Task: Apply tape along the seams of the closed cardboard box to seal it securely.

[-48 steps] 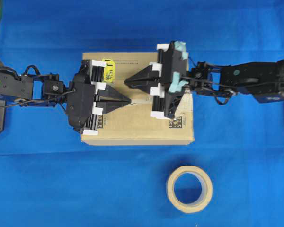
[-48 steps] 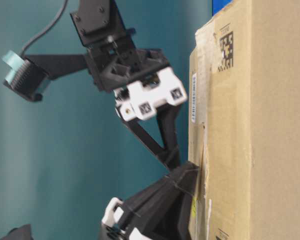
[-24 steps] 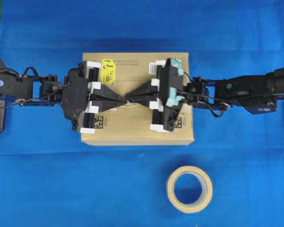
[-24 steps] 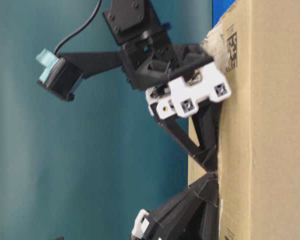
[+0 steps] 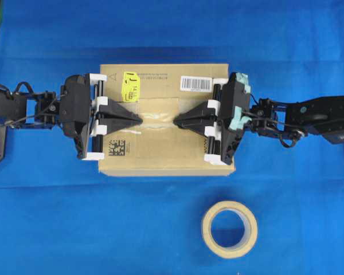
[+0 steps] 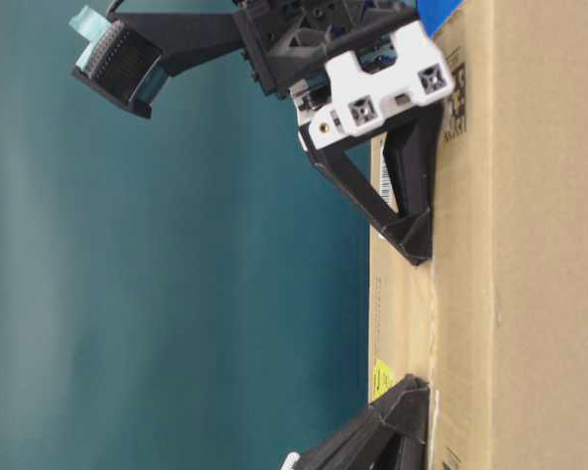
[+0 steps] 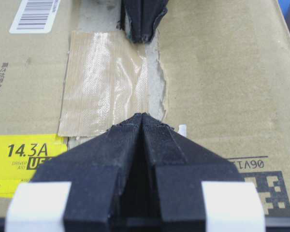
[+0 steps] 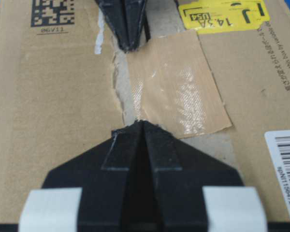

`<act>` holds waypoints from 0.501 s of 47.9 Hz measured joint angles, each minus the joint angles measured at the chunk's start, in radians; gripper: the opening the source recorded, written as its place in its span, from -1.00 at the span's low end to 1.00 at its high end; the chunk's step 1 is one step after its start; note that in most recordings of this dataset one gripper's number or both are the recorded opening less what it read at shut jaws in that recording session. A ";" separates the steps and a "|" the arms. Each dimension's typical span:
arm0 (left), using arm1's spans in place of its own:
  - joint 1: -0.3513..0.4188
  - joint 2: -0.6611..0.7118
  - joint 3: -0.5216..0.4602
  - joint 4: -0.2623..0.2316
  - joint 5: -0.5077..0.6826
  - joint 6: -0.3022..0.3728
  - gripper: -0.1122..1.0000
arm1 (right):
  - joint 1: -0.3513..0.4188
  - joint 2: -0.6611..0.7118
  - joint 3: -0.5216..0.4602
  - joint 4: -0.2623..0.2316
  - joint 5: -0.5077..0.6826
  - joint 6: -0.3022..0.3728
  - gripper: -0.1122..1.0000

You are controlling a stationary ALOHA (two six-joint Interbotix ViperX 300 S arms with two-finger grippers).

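The brown cardboard box lies flat on the blue cloth. A tan square of tape is stuck on its top across the seams, mostly on the flap with the yellow sticker. My left gripper is shut and empty, its tip resting at the tape's left edge. My right gripper is shut and empty too, its tip at the tape's right edge. The two tips face each other across the tape, which looks glossy and wrinkled. Both tips touch the box top in the table-level view.
A ring-shaped tan tape roll lies on the cloth in front of the box. A white barcode label and a black matrix code are on the box top. Torn grey remnants edge the slit.
Both shut grippers met tip to tip at the box's middle, then slid apart along the seam. The tape between them now shows uncovered.
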 measured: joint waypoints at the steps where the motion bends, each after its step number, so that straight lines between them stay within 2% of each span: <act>1: -0.002 -0.002 -0.002 0.002 0.000 0.000 -0.81 | 0.000 -0.002 0.000 -0.002 0.000 -0.002 -0.81; 11: -0.037 -0.041 -0.054 0.002 0.043 0.028 -0.81 | 0.005 -0.092 0.002 -0.002 0.014 -0.026 -0.81; 24: -0.063 -0.183 -0.097 0.002 0.187 0.032 -0.81 | 0.006 -0.305 0.018 -0.011 0.110 -0.110 -0.81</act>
